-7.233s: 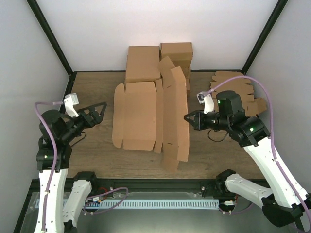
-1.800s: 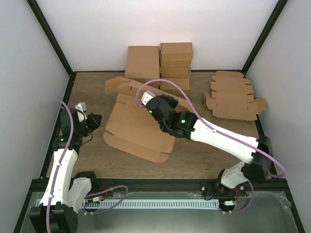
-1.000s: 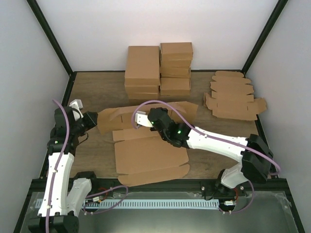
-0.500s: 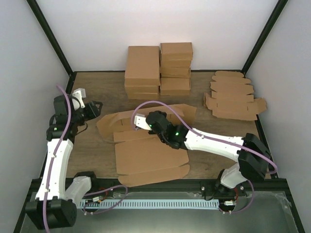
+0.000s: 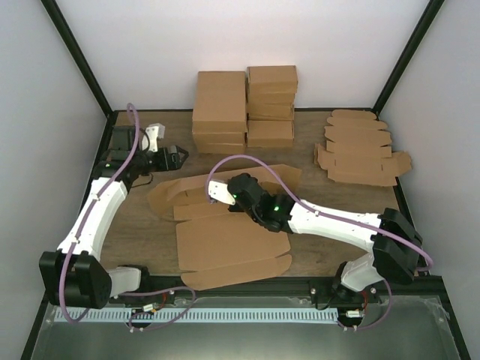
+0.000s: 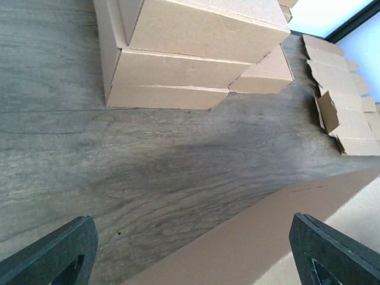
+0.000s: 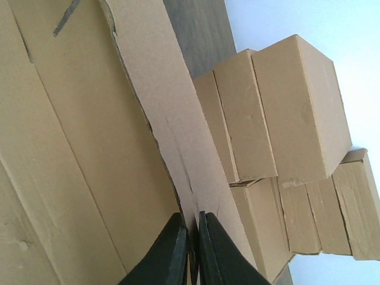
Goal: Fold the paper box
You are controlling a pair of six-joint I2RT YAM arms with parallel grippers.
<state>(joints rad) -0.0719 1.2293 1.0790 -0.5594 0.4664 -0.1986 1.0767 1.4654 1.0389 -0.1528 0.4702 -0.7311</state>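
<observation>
Right wrist view: the right pincer (image 7: 191, 224) is pressed together on the thin edge of the paper box (image 7: 71, 148), one finger on each face of the card.
Grip purpose: it pinches the raised panel (image 5: 281, 174) at its rim. I judge this keeps the panel lifted off the flat part, so the crease holds its angle.
Left pincer (image 5: 175, 157): the fingers (image 6: 53, 252) stand wide apart with nothing between them. It hangs above the surface (image 5: 150, 240) just beyond the left end of the raised panel, and it does not appear to touch the card.
Left wrist view: bare wood lies below, and the brown edge of the raised panel crosses the lower right corner.
Paper box position: it sits mid-surface, toward the arms' bases. Its broad panel lies flat, with a round-cornered flap nearest the bases. The long strip along the far side is tilted up and runs left to right.
Step in hand: the task looks early, by my reading. One long side is raised, while the end flaps and tabs lie unfolded.
Next move calls for: the free arm probably has to take or press a flap at the left end while the right one holds the panel.
Risk: a grip this near the rim could slip or bend the card, letting the panel drop flat.
Surroundings: stacks of smaller boxes (image 5: 221, 105) stand by the far wall, apart from the work. A pile of flat blanks (image 5: 360, 154) lies at the far right, well apart.
</observation>
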